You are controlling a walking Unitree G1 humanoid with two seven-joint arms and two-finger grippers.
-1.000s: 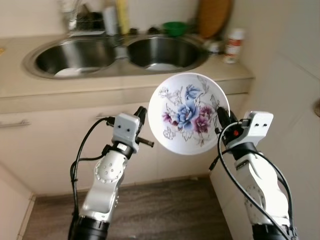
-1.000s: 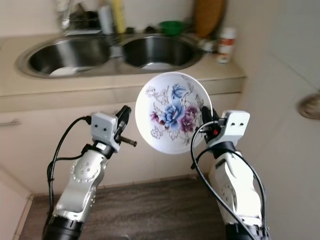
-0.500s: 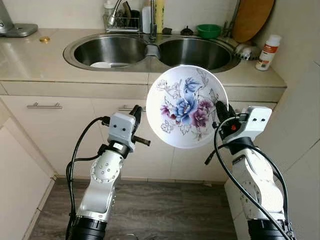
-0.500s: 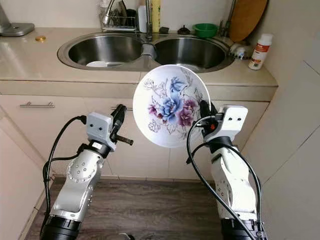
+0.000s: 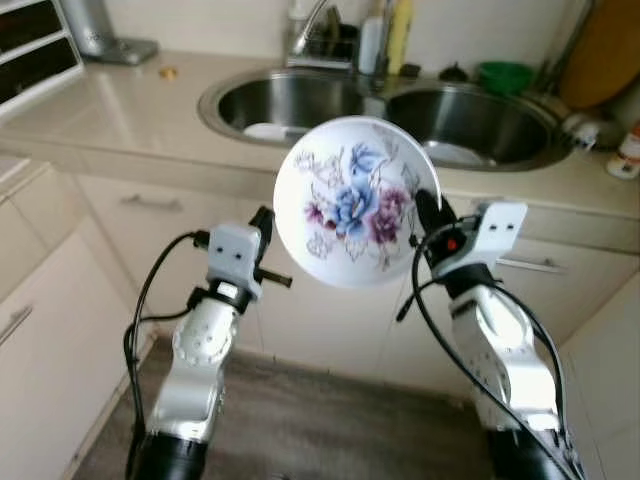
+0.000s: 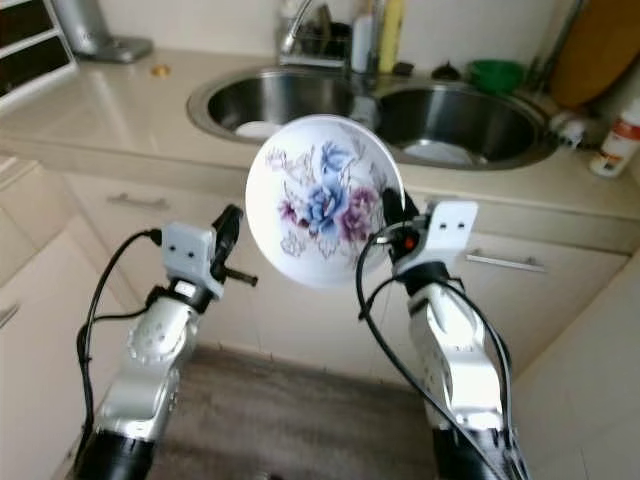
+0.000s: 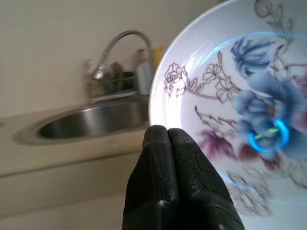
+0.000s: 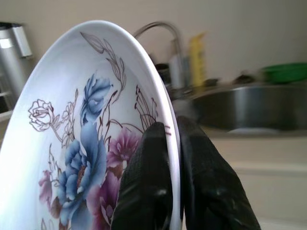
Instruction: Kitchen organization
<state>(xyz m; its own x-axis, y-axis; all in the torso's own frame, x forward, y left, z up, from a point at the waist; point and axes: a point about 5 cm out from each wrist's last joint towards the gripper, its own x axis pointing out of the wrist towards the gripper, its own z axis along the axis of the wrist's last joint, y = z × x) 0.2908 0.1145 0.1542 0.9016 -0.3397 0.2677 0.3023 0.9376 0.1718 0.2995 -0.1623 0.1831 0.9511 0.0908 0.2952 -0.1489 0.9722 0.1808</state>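
A white plate with blue and purple flowers is held upright in front of me, its face toward the camera. My right gripper is shut on the plate's right rim; in the right wrist view its fingers pinch the plate edge. My left gripper is raised just left of the plate, shut on nothing, its fingertips pressed together beside the plate. Behind lies a steel double sink with white dishes in both basins.
A beige counter runs left of the sink above cabinet drawers with metal handles. A faucet, dish rack and bottles stand behind the sink. A green bowl and wooden board sit back right. Wood floor below.
The camera has swung left, so the sink has shifted right and more of the left counter and cabinets shows. Both arms and the plate have moved along with it, the hold unchanged.
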